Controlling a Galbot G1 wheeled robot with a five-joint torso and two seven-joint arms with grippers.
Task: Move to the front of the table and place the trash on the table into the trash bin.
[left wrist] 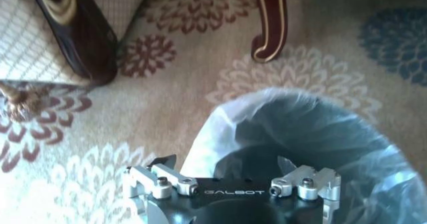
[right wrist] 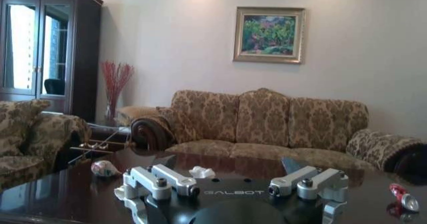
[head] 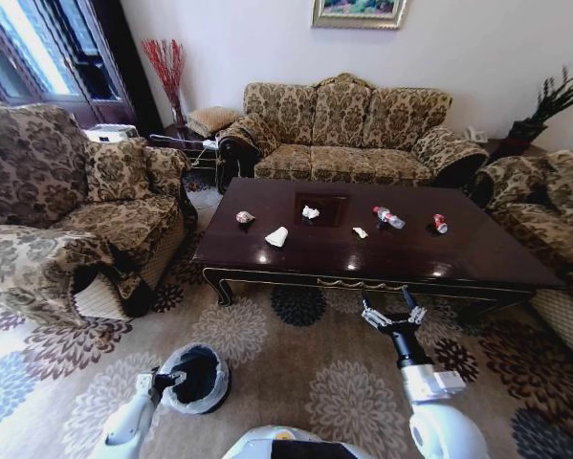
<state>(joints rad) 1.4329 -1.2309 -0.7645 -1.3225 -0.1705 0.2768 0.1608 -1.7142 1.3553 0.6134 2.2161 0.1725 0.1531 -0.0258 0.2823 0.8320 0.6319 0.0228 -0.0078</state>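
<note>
The dark glossy wooden surface (head: 382,251) carries scattered litter: white paper cone (head: 277,236), red-capped clear bottle (head: 388,217), crushed red can (head: 440,223). The right tool (head: 393,313), spread, hovers before its near edge; the left tool (head: 168,380) hovers open at the rim of the bag-lined round bin (head: 196,379), whose thin liner may slip or tear

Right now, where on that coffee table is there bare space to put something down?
The table is bare along its near edge and at both ends: left of the pinkish-brown ball and right of the crushed red can. The middle strip is crowded: white paper cone, crumpled paper, a smaller paper bit and plastic bottle.
</note>
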